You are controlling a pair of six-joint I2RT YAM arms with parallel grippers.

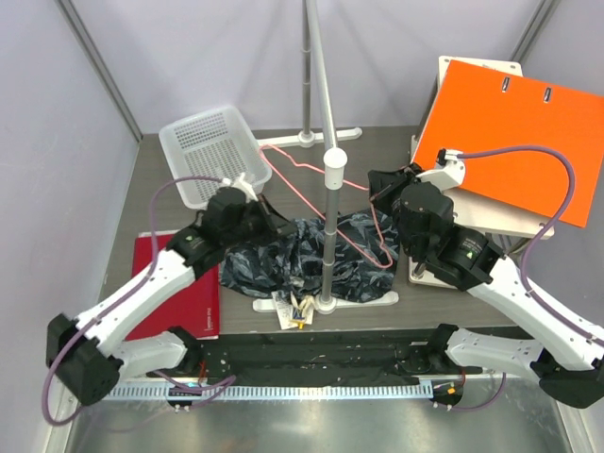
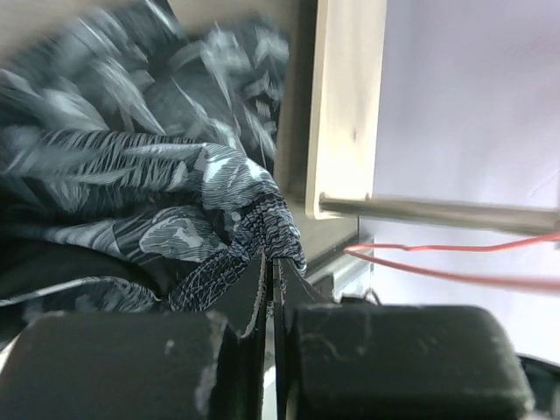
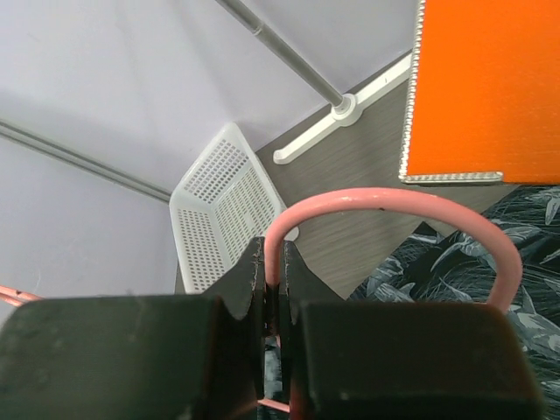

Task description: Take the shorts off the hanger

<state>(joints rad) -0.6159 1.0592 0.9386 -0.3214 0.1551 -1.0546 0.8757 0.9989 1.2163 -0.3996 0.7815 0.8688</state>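
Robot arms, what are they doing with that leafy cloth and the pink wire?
Two robot arms are working a pair of shorts off a hanger. The left gripper is shut on a fold of the dark leafy shorts, which lie crumpled on the table by the grey rail stand. The right gripper is shut on the curved hook of the pink hanger. Part of the wire crosses the shorts, so they do not look fully apart.

shorts (image 2: 149, 175) blurred at top, left wrist view; hanger (image 3: 385, 198) hook ends hidden behind right hand (image 3: 273, 271); tags (image 1: 289, 305) unreadable
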